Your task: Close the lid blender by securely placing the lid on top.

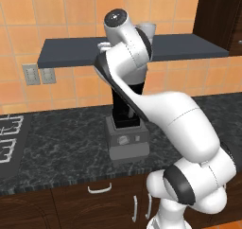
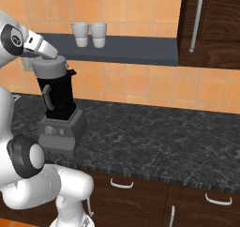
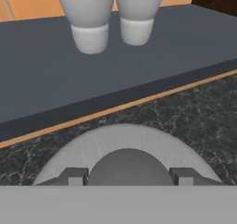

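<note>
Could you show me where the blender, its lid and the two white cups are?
blender [image 2: 60, 95], right base view, on the black jar.
lid [image 2: 48, 67], right base view, on its grey side.
white cups [image 2: 80, 34], right base view, on the left cup's side.

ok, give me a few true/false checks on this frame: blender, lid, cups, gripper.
1. The grey lid sits on top of the blender. True.
2. Two white cups stand on the counter beside the blender. False: they stand on the dark shelf above.
3. The gripper has a finger on either side of the lid's knob. True.
4. The blender lies tipped over. False: it stands upright on the counter.
</note>
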Motion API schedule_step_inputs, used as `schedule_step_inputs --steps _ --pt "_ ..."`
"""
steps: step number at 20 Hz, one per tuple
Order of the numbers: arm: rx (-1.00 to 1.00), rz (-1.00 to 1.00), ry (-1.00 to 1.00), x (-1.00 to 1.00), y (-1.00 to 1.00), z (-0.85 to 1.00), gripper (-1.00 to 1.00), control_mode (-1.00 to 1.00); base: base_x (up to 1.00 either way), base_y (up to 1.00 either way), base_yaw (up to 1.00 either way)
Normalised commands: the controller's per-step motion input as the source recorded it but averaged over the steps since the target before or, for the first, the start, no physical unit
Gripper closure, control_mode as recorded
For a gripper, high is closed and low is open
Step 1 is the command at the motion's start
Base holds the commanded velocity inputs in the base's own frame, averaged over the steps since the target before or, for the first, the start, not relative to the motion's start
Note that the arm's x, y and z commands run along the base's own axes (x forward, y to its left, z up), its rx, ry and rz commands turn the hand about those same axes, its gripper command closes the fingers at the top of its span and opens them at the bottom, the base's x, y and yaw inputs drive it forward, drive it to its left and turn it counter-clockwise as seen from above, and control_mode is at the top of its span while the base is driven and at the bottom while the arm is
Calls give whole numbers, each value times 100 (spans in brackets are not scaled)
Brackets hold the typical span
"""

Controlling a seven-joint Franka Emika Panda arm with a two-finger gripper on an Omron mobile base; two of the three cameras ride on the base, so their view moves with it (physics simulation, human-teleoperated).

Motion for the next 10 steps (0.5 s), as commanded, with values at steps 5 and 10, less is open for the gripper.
schedule_step_inputs --steps 5,10 --pt "0 0 0 4 -9 0 100 -100 0 0 0" --pt "0 0 0 6 0 0 100 -100 0 0 0"
